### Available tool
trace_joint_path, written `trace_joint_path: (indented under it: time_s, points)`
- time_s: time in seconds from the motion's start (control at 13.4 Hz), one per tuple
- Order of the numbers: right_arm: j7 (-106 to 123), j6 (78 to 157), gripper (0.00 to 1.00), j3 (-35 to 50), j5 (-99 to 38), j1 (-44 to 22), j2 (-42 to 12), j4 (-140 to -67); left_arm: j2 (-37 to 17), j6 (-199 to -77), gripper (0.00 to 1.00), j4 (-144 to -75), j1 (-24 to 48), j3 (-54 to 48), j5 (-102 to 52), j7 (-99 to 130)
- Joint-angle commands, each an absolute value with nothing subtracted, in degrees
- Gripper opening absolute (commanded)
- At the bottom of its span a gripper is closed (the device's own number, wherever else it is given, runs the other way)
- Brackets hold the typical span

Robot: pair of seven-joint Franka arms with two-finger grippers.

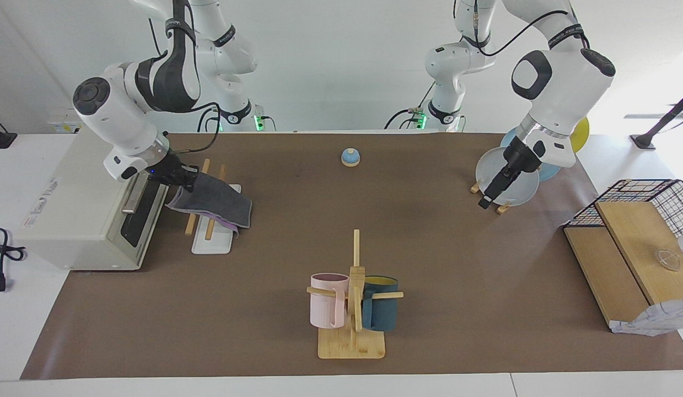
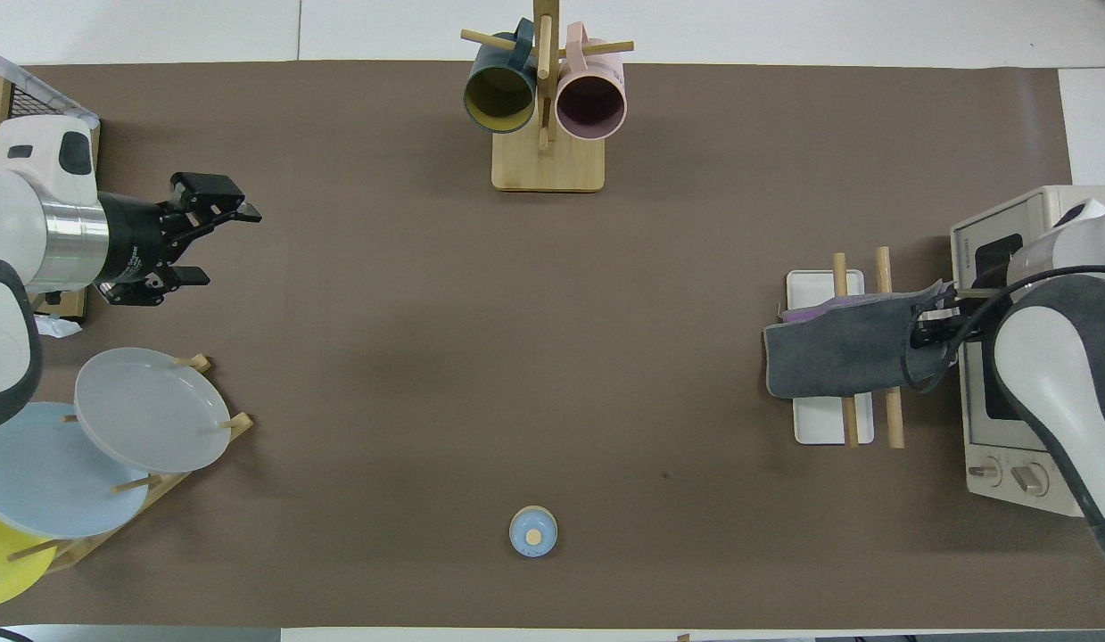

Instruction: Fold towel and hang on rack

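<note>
Folded grey-and-purple cloth towel (image 1: 214, 203) is draping over the two-rod wooden rack (image 2: 833, 358), right gripper (image 1: 182, 179) pinching its edge; only overhead view is showing left gripper (image 2: 215, 242) spread empty

Towel (image 1: 217, 199): dark grey face up, purple edge showing. Rack (image 1: 211, 242): light wooden rods, white base. Desk (image 1: 341, 231): brown. Mugs: 1 pink (image 1: 327, 307), 1 teal (image 1: 381, 310) with yellow inside. Plates (image 2: 146, 410): grey, pale blue, yellow. Oven (image 1: 82, 204): cream.

One towel (image 1: 215, 203), one rack (image 1: 211, 241), two mugs (image 1: 328, 307) on one stand, three plates (image 2: 147, 408), one oven (image 1: 82, 198), one bell (image 1: 350, 157), one basket (image 1: 655, 207)
</note>
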State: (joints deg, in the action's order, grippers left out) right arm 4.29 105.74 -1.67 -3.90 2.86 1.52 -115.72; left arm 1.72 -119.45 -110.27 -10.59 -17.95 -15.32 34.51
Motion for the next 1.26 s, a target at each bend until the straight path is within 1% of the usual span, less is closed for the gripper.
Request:
trace_joint_path:
  time_s: [0.0,0.15,0.22,0.3,0.37,0.45,0.52,0.67,0.82,0.89,0.97,1.04,1.12,1.19]
  points:
    - [5.3,104.9,0.0,-0.8,-0.4,3.4,4.6,-116.9,-0.2,-113.4,1.0,-104.8,-10.7,-18.0,-9.4,29.5]
    - [6.1,104.9,0.0,-0.8,-0.4,3.6,4.7,-117.2,-1.1,-108.3,1.0,-100.5,-10.7,-18.1,-4.4,26.2]
    - [7.2,104.9,0.0,-0.8,-0.1,4.7,4.7,-117.2,-1.1,-105.7,1.0,-98.8,-10.2,-17.8,-4.1,23.0]
    - [8.1,105.0,0.0,-0.8,-0.1,5.5,4.7,-117.4,-1.3,-102.9,1.0,-96.9,-8.5,-14.8,-3.3,19.6]
    - [8.0,105.1,0.0,-0.8,-0.1,5.5,4.8,-117.7,-1.1,-99.4,1.0,-94.9,-3.4,-10.1,-1.5,17.1]
    - [8.1,105.6,0.0,-0.8,-0.1,5.5,4.9,-118.2,-1.2,-96.2,1.0,-92.6,-0.6,-7.2,-1.0,15.0]
    - [8.7,106.2,0.0,-0.8,-0.1,5.7,5.4,-119.1,-1.1,-93.7,1.0,-91.4,0.9,-6.0,-0.9,12.9]
    - [9.7,106.3,0.0,-0.8,-0.1,6.7,6.0,-120.7,-0.4,-89.8,1.0,-91.3,4.3,-2.7,-1.0,9.9]
    - [9.6,106.3,0.0,-0.7,-0.1,6.7,6.2,-120.6,1.3,-87.5,1.0,-92.7,4.1,-2.9,-1.1,8.7]
    - [9.7,106.6,0.0,-0.7,-0.1,6.7,6.1,-120.7,2.4,-88.3,1.0,-95.0,4.2,-2.9,-1.1,7.8]
    - [9.7,106.5,0.2,-0.7,-0.1,6.7,6.1,-120.7,3.2,-89.3,1.0,-96.5,4.3,-2.9,-1.0,6.9]
    - [9.8,106.5,0.46,-0.7,-0.1,6.7,6.1,-120.6,3.1,-90.9,1.0,-96.5,4.2,-2.8,-1.0,4.3]
    - [10.1,106.3,0.86,-0.7,-0.1,6.8,6.0,-120.3,2.9,-91.1,1.0,-96.1,3.7,-2.7,-1.1,3.4]
    - [10.5,105.7,1.0,-0.7,-0.1,6.8,5.9,-120.0,2.6,-91.1,1.0,-95.5,3.5,-2.6,-1.1,3.3]
